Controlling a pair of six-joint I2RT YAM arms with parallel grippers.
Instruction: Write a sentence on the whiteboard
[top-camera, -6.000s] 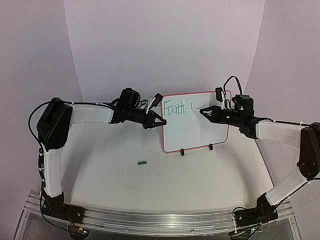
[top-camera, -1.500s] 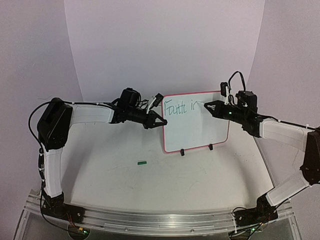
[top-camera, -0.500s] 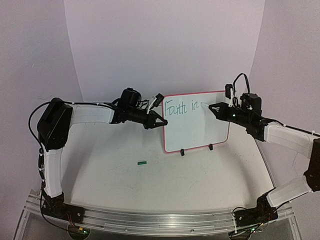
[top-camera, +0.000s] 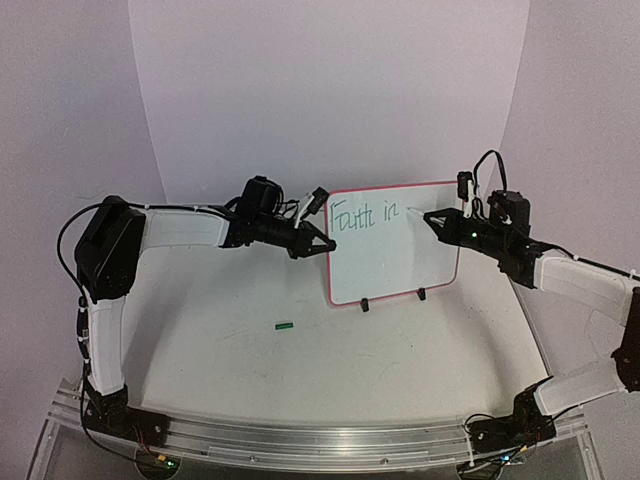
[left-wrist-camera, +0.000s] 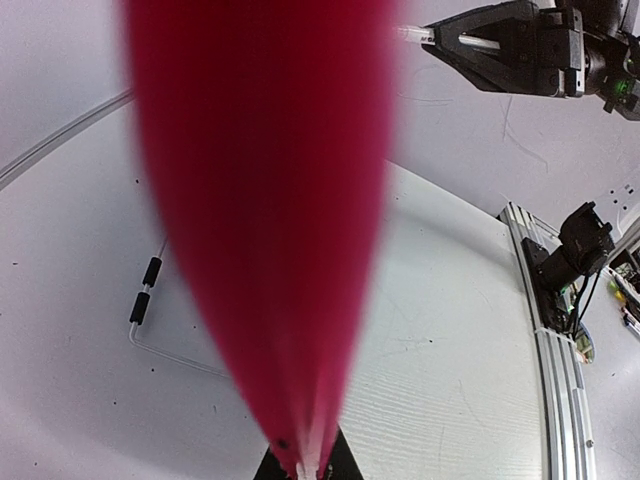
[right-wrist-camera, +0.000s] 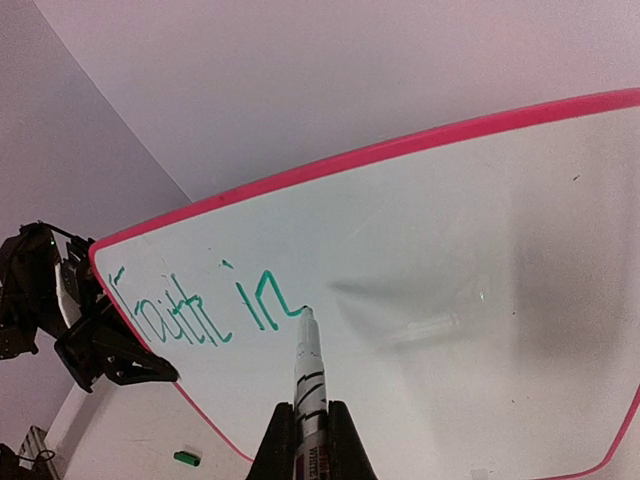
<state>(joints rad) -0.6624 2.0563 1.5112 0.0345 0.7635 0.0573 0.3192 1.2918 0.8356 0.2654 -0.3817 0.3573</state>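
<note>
Right gripper (top-camera: 432, 217) (pinching the marker (right-wrist-camera: 307, 360)) just finished "in", so the sentence (top-camera: 365, 214) reads "Faith in" at 11 o'clock on the board (top-camera: 390, 262), left gripper (top-camera: 324, 244) clamped on its 9 o'clock rim; more words probably needed.

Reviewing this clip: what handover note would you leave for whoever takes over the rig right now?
Left gripper: shut on the left rim of the whiteboard, which stands upright on its feet.
Right gripper: shut on a marker, tip at the board just right of the writing.
Done: the sentence reads "Faith in" so far, in green.
Left: write the rest. A small green piece lies on the table.
</note>
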